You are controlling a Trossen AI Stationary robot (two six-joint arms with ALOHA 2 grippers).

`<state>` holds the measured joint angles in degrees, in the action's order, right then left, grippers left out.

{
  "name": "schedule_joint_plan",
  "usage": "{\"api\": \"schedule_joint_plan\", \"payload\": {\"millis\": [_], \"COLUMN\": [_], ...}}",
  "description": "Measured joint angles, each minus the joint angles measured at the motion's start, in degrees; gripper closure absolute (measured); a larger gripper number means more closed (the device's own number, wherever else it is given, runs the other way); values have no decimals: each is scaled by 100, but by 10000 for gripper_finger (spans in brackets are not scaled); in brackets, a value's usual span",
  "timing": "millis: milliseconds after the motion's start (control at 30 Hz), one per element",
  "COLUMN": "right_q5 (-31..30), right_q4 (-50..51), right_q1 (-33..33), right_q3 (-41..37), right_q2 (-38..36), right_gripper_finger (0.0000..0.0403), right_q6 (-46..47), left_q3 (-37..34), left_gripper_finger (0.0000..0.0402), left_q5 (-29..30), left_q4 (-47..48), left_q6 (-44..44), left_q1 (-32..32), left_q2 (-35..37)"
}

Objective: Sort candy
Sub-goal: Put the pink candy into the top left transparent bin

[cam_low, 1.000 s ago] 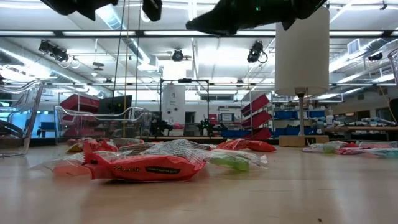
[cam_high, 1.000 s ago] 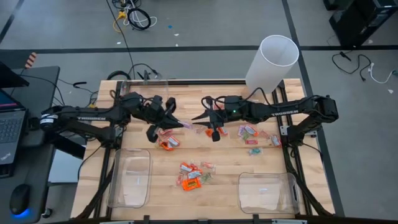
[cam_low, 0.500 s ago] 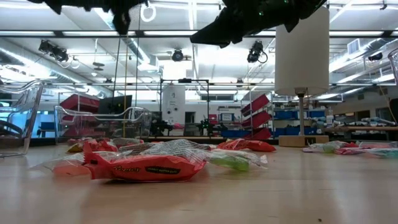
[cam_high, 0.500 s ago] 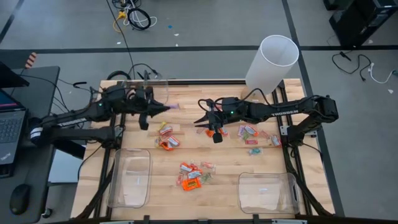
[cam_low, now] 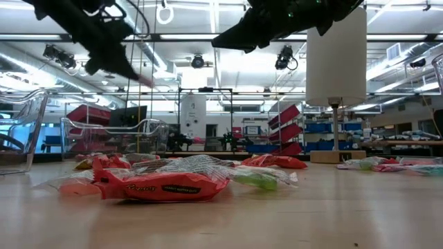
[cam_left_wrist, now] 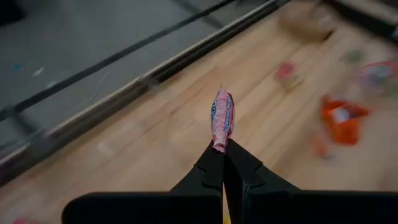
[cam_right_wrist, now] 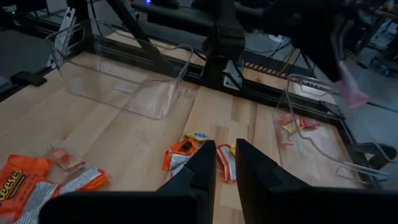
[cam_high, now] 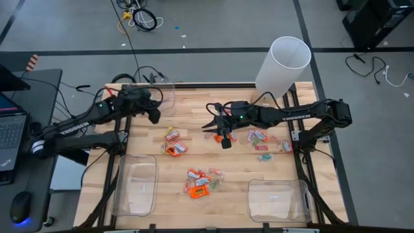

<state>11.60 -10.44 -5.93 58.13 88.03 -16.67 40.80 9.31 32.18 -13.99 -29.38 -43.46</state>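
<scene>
Left gripper [cam_left_wrist: 224,155] swung back, pinching slim glossy pink candy [cam_left_wrist: 222,118].

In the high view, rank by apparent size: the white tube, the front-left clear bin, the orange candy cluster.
1. Front-left clear bin
2. White tube, though it stands nearer the camera, so this is unsure
3. Orange candy cluster

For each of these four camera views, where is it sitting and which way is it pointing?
High: overhead, straight down; both arms.
Low: table height, level past the orange candy; arms overhead.
Left wrist: behind the left hand, shut on a pink candy.
Right wrist: behind the right hand, fingers slightly apart, facing clear bins.
Shared: the pink candy, also in the right wrist view.
</scene>
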Motion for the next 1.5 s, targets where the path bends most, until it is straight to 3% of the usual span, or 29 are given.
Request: {"api": "schedule_joint_plan", "payload": {"millis": [667, 900, 1200, 1500], "right_q5": [0, 0, -2, -184], "right_q4": [-6, -2, -25, -531], "right_q1": [-4, -20, -20, -31], "right_q3": [0, 0, -27, -516], "right_q2": [0, 0, 0, 0], "right_gripper_finger": [358, 359, 363, 364], "right_q6": [2, 2, 2, 148], "left_q3": [0, 31, 587, 1049], "left_gripper_finger": [401, 401, 401, 401], "left_q5": [217, 217, 280, 435], "left_q4": [1833, 1904, 1955, 2186], "left_q6": [-313, -294, -124, 156], "left_q1": [-642, -715, -713, -734], "left_q2": [-447, -853, -1351, -1929]}}
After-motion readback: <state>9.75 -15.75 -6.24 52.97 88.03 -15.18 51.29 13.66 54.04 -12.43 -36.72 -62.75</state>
